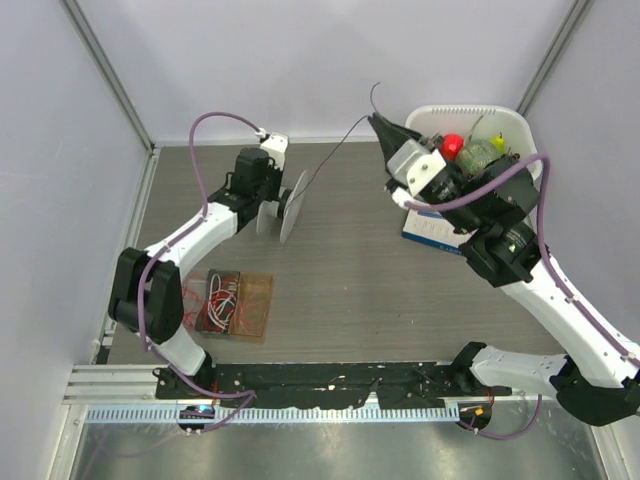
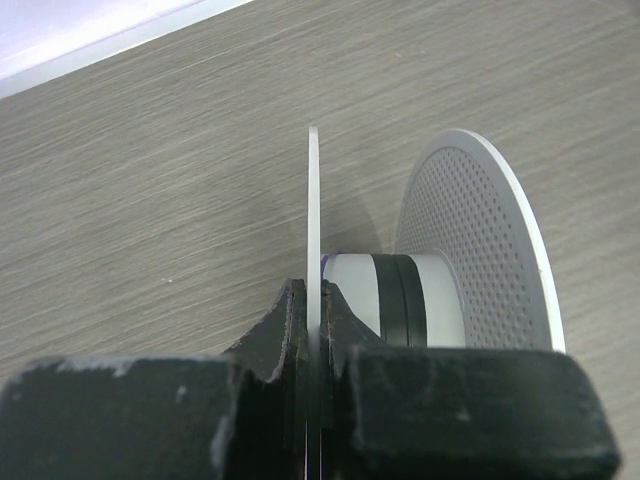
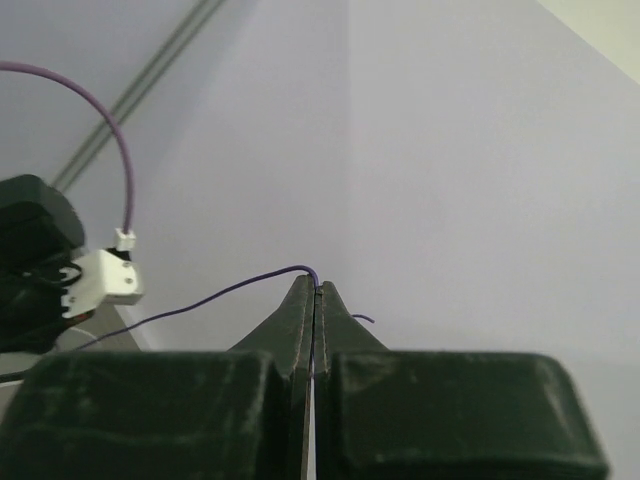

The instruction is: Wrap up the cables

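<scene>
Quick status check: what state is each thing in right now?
left gripper: shut on the spool's near flange.
spool: held with flanges upright, partly wound.
right gripper: shut on the wire.
wire: spans from spool to right gripper, short tail free.
white bin: holds several items.

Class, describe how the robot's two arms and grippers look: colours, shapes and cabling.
Both the left arm and right arm have white link shells and black joints. A thin purple hose loops along each. The left gripper and right gripper have dark, tapered, scuffed fingers.
</scene>
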Tool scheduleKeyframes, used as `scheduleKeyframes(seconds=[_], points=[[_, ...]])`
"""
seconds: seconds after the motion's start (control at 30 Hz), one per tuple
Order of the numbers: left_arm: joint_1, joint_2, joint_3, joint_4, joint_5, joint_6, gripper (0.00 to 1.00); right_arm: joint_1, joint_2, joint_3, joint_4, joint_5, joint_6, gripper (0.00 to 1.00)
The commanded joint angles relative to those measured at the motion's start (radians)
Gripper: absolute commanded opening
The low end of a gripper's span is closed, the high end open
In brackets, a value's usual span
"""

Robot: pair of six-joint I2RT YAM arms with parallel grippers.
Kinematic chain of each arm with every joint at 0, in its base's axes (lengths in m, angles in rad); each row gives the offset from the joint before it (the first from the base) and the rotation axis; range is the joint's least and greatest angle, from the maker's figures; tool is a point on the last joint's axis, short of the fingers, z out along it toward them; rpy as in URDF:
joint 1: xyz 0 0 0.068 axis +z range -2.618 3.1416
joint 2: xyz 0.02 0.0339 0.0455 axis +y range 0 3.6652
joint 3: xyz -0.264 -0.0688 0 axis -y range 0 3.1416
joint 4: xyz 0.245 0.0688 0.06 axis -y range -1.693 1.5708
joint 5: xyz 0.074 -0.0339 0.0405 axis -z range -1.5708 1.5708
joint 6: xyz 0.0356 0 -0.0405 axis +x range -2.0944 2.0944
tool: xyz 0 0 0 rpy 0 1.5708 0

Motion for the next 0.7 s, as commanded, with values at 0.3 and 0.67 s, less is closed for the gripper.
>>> scheduleKeyframes(seconds=[0.3, 0.67], points=[[0.003, -0.277, -0.108, -0.045, 0.469, 0.154, 0.0, -0.418, 0.158, 0.098, 0.198, -0.108, 0.318, 0.01], [0.026, -0.467, -0.026, -0.196, 0.803, 0.064, 0.0, -0.786, 0.267, -0.032, 0.269, -0.221, 0.409, 0.01]])
